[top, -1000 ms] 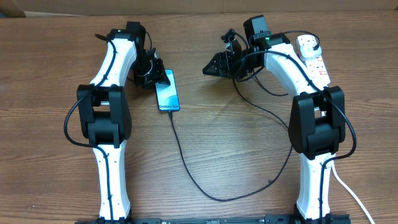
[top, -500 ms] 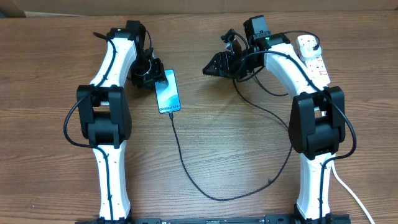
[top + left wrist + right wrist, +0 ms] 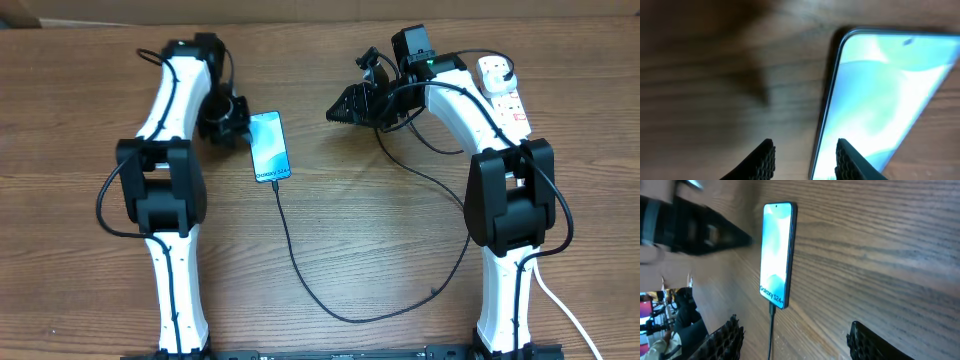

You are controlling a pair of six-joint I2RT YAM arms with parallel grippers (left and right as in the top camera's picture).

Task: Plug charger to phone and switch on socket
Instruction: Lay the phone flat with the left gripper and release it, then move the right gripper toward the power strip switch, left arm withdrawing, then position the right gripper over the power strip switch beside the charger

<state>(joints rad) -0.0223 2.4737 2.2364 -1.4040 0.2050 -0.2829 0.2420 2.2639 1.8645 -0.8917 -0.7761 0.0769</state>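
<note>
The phone (image 3: 268, 146) lies flat on the table, its screen lit blue. The charger's (image 3: 300, 268) tip sits in the phone's near short end, seen plugged in the right wrist view (image 3: 772, 309). The black cable loops toward the front, then runs up under the right arm toward the white socket (image 3: 503, 95) at the far right. My left gripper (image 3: 238, 124) is open and empty beside the phone's far left edge; in its own view (image 3: 805, 157) one finger overlaps the phone (image 3: 880, 95). My right gripper (image 3: 338, 108) is open and empty, right of the phone (image 3: 777, 255).
The socket's thick white lead (image 3: 560, 305) runs down the table's right side. A cardboard sheet (image 3: 320, 10) borders the table's far edge. The cable loop (image 3: 350, 318) lies across the front middle of the wooden table (image 3: 380, 220).
My left gripper has drawn back to the left, off the phone's far end. The phone, the cable and the right arm have stayed put.
</note>
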